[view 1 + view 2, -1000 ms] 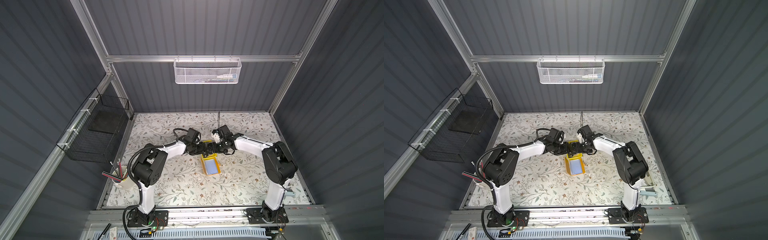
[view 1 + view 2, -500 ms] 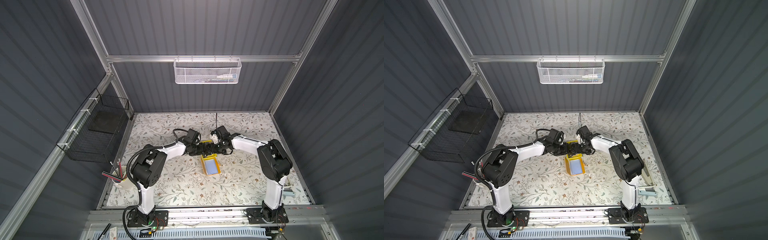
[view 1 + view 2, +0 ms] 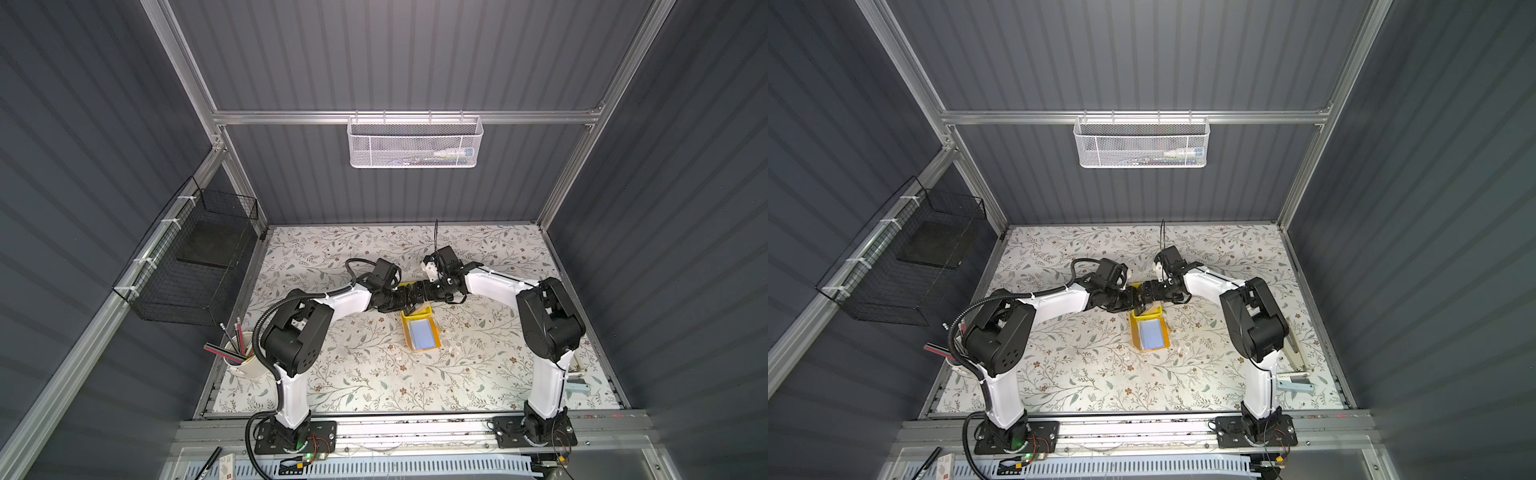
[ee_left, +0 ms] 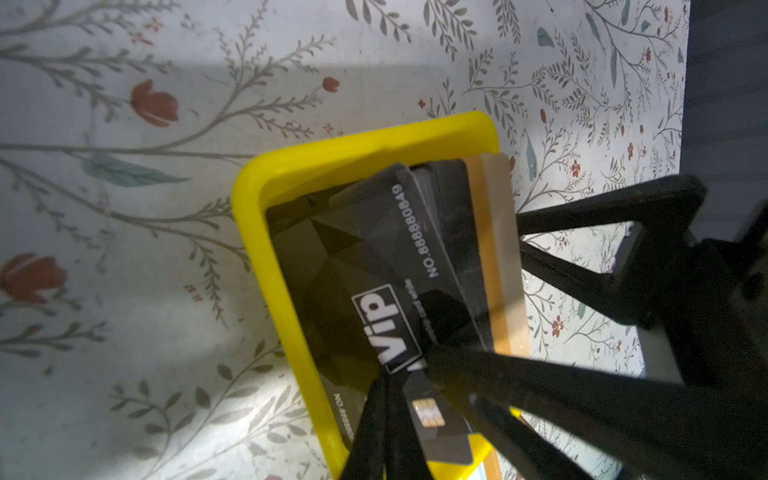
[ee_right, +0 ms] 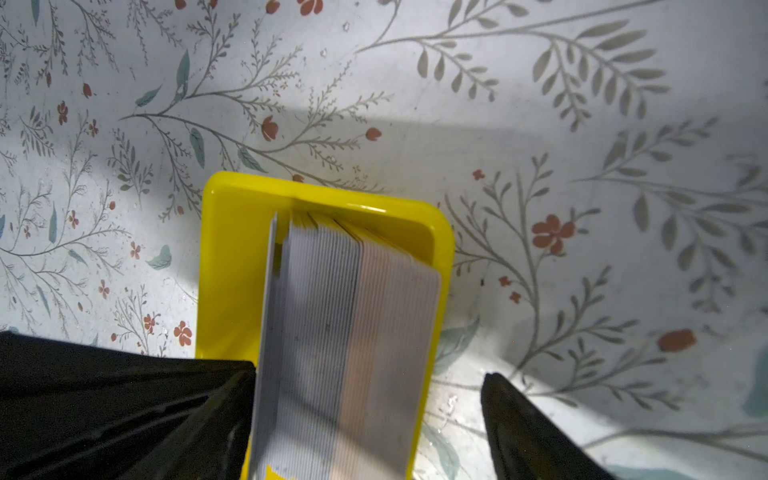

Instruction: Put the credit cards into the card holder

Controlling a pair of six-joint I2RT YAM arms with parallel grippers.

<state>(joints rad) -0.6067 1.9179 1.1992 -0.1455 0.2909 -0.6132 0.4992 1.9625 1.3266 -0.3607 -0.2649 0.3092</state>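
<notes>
A small bright-yellow tray (image 4: 257,232) (image 5: 232,249) holds a stack of credit cards (image 5: 345,332) standing on edge, grey and beige. In the left wrist view a black VIP credit card (image 4: 374,266) leans out of the stack. My left gripper (image 4: 388,382) (image 3: 409,303) is shut, its tips at that card's face. The right gripper (image 5: 370,415) (image 3: 419,291) is open, its fingers (image 5: 532,436) standing on either side of the stack and tray. In both top views the card holder (image 3: 419,334) (image 3: 1149,334) lies open just in front of the tray, a bluish sleeve page up.
A white cup of pencils (image 3: 243,357) stands at the front left. A black wire basket (image 3: 195,266) hangs on the left wall, a white mesh basket (image 3: 415,141) on the back wall. A pale blue tool (image 3: 1293,386) lies at the front right.
The right arm's elbow has swung a little toward the middle. Both grippers stay at the tray, and the left one stays shut.
</notes>
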